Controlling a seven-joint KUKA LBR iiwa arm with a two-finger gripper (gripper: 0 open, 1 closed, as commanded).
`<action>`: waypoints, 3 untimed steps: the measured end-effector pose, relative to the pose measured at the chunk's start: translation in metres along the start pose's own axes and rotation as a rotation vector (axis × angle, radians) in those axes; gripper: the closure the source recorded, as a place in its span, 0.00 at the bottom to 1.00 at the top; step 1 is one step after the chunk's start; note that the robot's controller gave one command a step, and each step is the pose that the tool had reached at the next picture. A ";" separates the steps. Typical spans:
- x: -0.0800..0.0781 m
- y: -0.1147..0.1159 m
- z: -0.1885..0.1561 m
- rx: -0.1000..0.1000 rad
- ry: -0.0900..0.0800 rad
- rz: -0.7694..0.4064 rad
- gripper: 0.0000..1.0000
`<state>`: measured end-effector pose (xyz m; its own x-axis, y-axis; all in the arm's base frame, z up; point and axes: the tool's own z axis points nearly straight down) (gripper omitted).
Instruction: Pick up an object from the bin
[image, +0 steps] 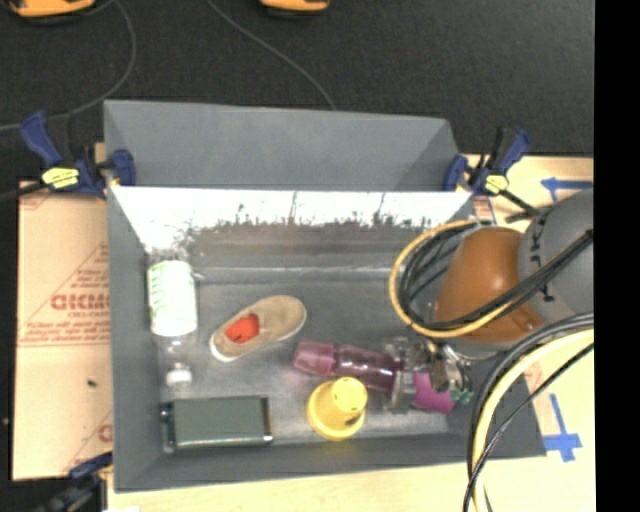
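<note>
Far left, along the side wall of the bin (280, 140): 1 clear bottle (172, 300) with a pale label, lying down, cap toward the near side. Below it, in the near-left corner: 1 dark green box (218, 421), lying flat. Right of the bottle and apart from it: 1 beige shoe (270, 322) on its sole, with a red lump (241, 329) inside. Further right, close to the front wall: 1 yellow toy (338, 406), round, just beside the thing above it. Above that, mid-right on the floor: 1 purple bottle (345, 362), see-through, on its side, running left to right. At its right end, low in the bin: gripper (425, 378), a magenta piece (434, 396) just under it. Wide or narrow: cannot tell, too cluttered there. Far right, above the gripper: orange cover (480, 280) and looped cables (403, 275) on the wrist.
</note>
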<state>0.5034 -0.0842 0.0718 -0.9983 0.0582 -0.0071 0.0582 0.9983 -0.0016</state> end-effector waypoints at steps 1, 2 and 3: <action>-0.009 -0.001 -0.007 0.002 -0.005 -0.013 1.00; -0.009 0.000 -0.008 0.001 -0.003 -0.013 1.00; 0.005 0.009 -0.106 0.001 0.001 -0.224 1.00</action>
<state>0.4982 -0.0750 0.1779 -0.9862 -0.1654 -0.0056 -0.1654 0.9862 -0.0044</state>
